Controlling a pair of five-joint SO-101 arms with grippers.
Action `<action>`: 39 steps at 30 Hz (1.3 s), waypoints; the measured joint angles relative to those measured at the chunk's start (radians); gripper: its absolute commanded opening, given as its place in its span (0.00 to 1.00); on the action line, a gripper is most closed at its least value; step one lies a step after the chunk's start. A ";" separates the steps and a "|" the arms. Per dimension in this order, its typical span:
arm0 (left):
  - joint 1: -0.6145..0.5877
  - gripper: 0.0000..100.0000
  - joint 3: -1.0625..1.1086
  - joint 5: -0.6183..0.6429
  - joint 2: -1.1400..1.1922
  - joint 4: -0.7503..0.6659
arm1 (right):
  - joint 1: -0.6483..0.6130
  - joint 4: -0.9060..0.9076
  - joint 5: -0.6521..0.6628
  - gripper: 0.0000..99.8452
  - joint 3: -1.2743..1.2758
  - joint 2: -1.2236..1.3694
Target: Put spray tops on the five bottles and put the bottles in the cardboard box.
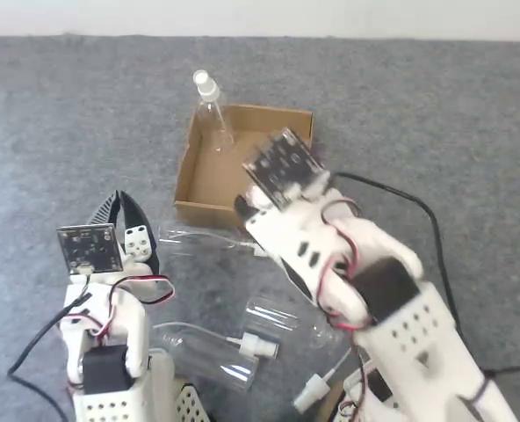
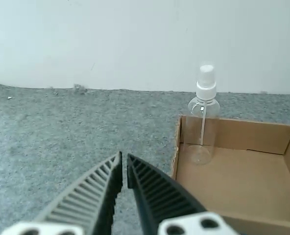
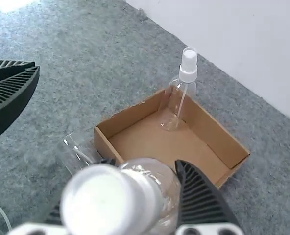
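Now we should lower the bottle (image 3: 110, 200), clamped in our right fingers (image 3: 196, 196), upright into the box (image 3: 218, 138) beside the standing bottle (image 3: 177, 98); left fingers (image 2: 150, 188) together.

Clear capped bottle (image 3: 125, 191) clamped between right gripper (image 3: 144, 164) fingers (image 3: 199, 196); second capped bottle (image 3: 179, 93) upright in cardboard box (image 3: 145, 139) far corner, beyond the fingertips.

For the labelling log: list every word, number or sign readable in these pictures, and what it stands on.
None readable: the standing spray bottle, the capped bottle in the right claw and the cardboard box show no print.
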 measured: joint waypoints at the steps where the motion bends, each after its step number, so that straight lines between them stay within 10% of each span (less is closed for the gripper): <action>1: 0.000 0.01 0.000 0.000 0.000 0.000 | 0.000 0.000 0.000 0.03 -0.020 0.032; 39: -0.078 0.01 0.000 0.006 0.000 -0.032 | 0.000 -0.508 -0.221 0.03 -0.376 0.888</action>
